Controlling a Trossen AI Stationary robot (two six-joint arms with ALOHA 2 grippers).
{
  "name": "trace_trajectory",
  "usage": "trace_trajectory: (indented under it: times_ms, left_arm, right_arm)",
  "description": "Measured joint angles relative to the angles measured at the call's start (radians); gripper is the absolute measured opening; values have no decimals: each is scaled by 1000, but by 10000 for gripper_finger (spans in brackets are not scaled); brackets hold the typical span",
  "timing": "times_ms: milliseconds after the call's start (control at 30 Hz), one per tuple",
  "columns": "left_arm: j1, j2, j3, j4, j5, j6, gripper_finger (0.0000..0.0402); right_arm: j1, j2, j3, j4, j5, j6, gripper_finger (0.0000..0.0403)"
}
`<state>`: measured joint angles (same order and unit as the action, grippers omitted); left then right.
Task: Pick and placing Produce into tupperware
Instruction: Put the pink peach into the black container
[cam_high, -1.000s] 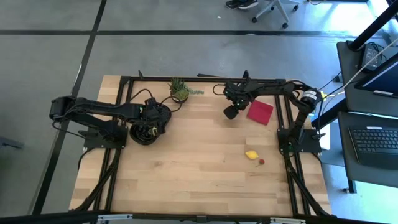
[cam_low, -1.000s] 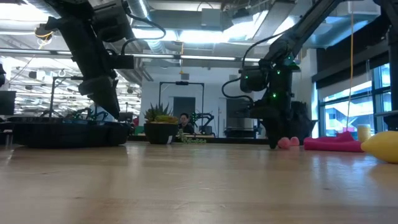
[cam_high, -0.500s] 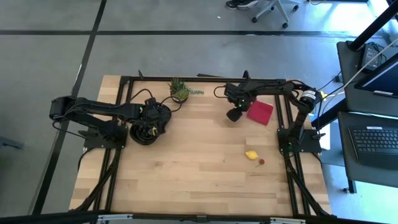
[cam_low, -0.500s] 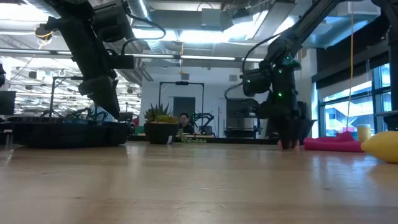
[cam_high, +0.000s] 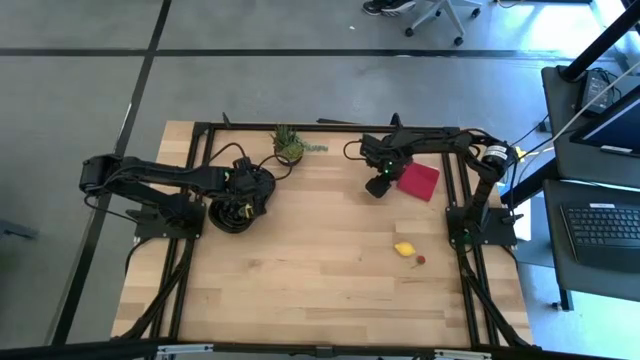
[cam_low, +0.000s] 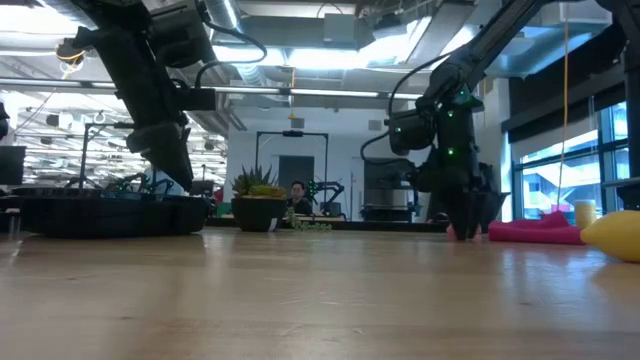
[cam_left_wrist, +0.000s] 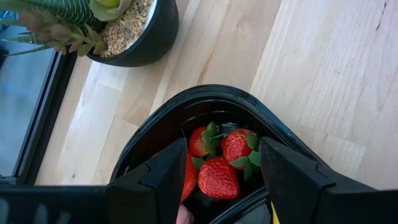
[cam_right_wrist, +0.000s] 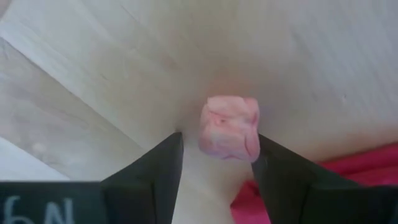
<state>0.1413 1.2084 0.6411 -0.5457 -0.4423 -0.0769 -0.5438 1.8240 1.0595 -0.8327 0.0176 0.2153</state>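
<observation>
A small pink berry-like toy piece (cam_right_wrist: 229, 135) is framed between the right gripper's (cam_right_wrist: 214, 180) spread jaws (not yet clamped), just left of the red cloth

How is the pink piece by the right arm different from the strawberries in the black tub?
The pink piece is pale and blocky, lying alone on bare wood between the right end effector fingers. The strawberries are red with green leaves, clustered inside the black tub. Both are small toys.
</observation>
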Motion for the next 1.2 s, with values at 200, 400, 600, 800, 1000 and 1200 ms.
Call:
trace_trajectory:
  times_ms: [200, 400, 600, 800, 1000, 1200]
  left_arm:
    - [0, 0, 0, 0, 0, 0, 192]
    - [0, 0, 0, 0, 0, 0, 192]
    - [0, 0, 0, 0, 0, 0, 192]
    - [0, 0, 0, 0, 0, 1, 192]
    - [0, 0, 0, 4, 0, 1, 192]
    - [0, 0, 0, 15, -1, 1, 192]
  right_arm:
    - [0, -1, 0, 11, 9, 9, 186]
    - [0, -1, 1, 19, 11, 11, 157]
    - [0, -1, 2, 29, 12, 8, 83]
    - [7, -1, 4, 35, 29, -27, 57]
    - [63, 0, 25, 72, 0, -27, 57]
    - [170, -1, 112, 278, -170, -12, 57]
